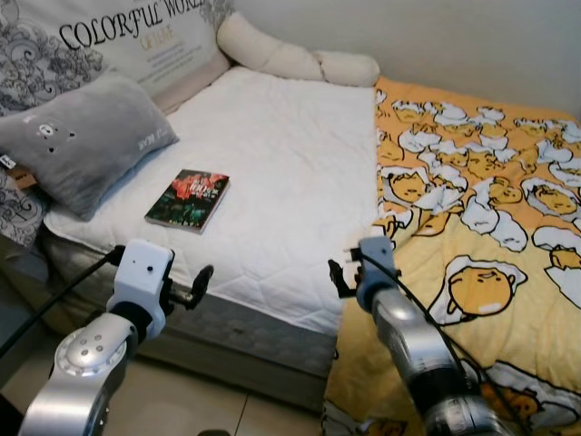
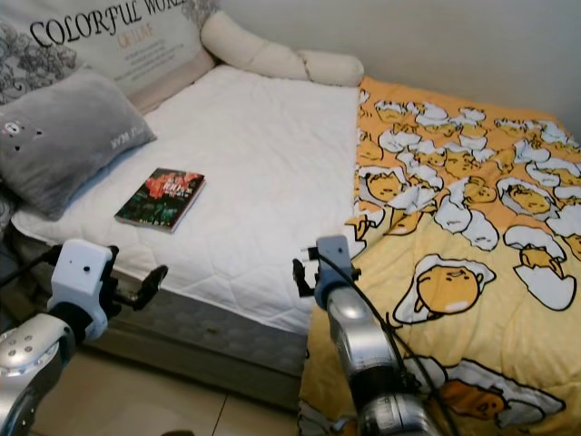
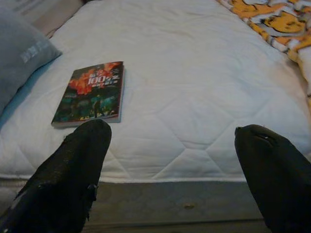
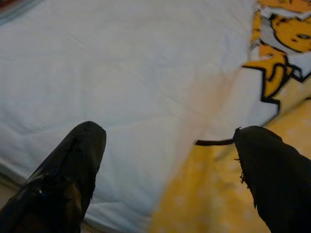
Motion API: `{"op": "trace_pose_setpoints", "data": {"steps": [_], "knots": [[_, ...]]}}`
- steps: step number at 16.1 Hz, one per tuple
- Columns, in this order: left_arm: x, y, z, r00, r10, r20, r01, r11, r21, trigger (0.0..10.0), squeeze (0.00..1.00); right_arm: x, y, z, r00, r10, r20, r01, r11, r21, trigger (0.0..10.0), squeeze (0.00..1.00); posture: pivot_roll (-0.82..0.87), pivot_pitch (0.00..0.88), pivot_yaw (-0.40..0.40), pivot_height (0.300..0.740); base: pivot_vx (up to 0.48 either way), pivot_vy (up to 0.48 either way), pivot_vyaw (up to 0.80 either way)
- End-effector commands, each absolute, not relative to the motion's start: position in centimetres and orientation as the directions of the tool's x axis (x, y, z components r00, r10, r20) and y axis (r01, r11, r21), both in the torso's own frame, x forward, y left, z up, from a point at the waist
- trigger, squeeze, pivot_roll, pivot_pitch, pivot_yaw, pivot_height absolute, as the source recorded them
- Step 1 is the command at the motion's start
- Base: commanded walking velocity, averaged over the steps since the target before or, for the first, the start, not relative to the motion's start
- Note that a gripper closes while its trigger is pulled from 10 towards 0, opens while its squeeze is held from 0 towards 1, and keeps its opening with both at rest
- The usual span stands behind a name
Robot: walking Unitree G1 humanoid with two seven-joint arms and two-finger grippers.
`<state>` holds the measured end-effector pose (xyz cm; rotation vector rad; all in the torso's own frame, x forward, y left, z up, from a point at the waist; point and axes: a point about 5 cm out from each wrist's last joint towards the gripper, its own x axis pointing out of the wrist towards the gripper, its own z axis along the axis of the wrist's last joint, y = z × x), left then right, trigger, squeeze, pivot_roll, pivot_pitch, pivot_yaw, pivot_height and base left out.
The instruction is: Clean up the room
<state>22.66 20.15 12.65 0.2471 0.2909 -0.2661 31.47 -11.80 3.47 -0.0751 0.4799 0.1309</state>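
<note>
A dark book (image 1: 188, 200) with a red and green cover lies flat on the white mattress (image 1: 290, 154), near its front left part and beside a grey pillow (image 1: 82, 136). A yellow blanket (image 1: 481, 209) with cartoon egg prints covers the bed's right half. My left gripper (image 1: 198, 283) hovers open at the mattress's front edge, short of the book (image 3: 90, 92), holding nothing. My right gripper (image 1: 343, 271) is open too, at the front edge where the blanket's border (image 4: 228, 141) meets the white mattress.
A long cream bolster (image 1: 290, 54) lies along the wall at the back. A printed cushion (image 1: 136, 41) leans at the head end on the left. The grey bed base (image 1: 245, 336) and pale floor tiles (image 1: 182, 404) lie below my arms.
</note>
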Motion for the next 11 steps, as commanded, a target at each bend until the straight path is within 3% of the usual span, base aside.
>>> {"op": "trace_pose_setpoints", "data": {"steps": [1, 3, 4, 5, 8, 11], "knots": [[22.8, 19.8, 12.7, 0.910, -0.257, -0.326, 0.331, 0.923, 0.198, 10.0, 0.95, 32.1, -12.8, 3.4, 0.880, 0.055, -0.473, -0.104, 0.991, -0.080, 10.0, 1.00, 0.23, 0.000, -0.031, 0.740, 0.000, 0.000, 0.00], [22.7, 19.9, 13.0, 0.897, -0.286, -0.338, 0.365, 0.909, 0.201, 10.0, 0.95, 33.1, -13.1, 3.6, 0.868, 0.029, -0.496, -0.099, 0.988, -0.115, 10.0, 1.00, 0.25, 0.001, -0.030, 0.740, 0.000, 0.000, 0.00], [22.5, 19.8, 13.3, 0.885, -0.311, -0.347, 0.394, 0.897, 0.201, 10.0, 0.95, 33.4, -13.3, 3.6, 0.859, 0.011, -0.512, -0.091, 0.987, -0.131, 10.0, 0.70, 0.26, 0.026, -0.034, 0.740, 0.000, 0.000, 0.00], [22.4, 19.8, 13.4, 0.876, -0.327, -0.355, 0.415, 0.886, 0.207, 10.0, 0.95, 33.5, -13.6, 3.5, 0.850, -0.014, -0.526, -0.075, 0.986, -0.148, 10.0, 0.00, 0.26, 0.040, -0.034, 0.740, 0.000, 0.000, 0.00], [21.6, 19.8, 14.0, 0.867, -0.339, -0.366, 0.431, 0.879, 0.206, 10.0, 0.95, 33.4, -14.4, 3.0, 0.834, -0.063, -0.548, -0.007, 0.992, -0.126, 10.0, 0.00, 0.28, 0.125, -0.036, 0.740, 0.000, 0.000, 0.00], [20.8, 19.5, 15.0, 0.854, -0.365, -0.372, 0.461, 0.862, 0.212, 10.0, 0.95, 33.5, -14.2, 3.0, 0.839, -0.013, -0.544, -0.024, 0.998, -0.062, 10.0, 0.00, 0.29, 0.197, -0.036, 0.740, 0.000, 0.000, 0.00]]}}
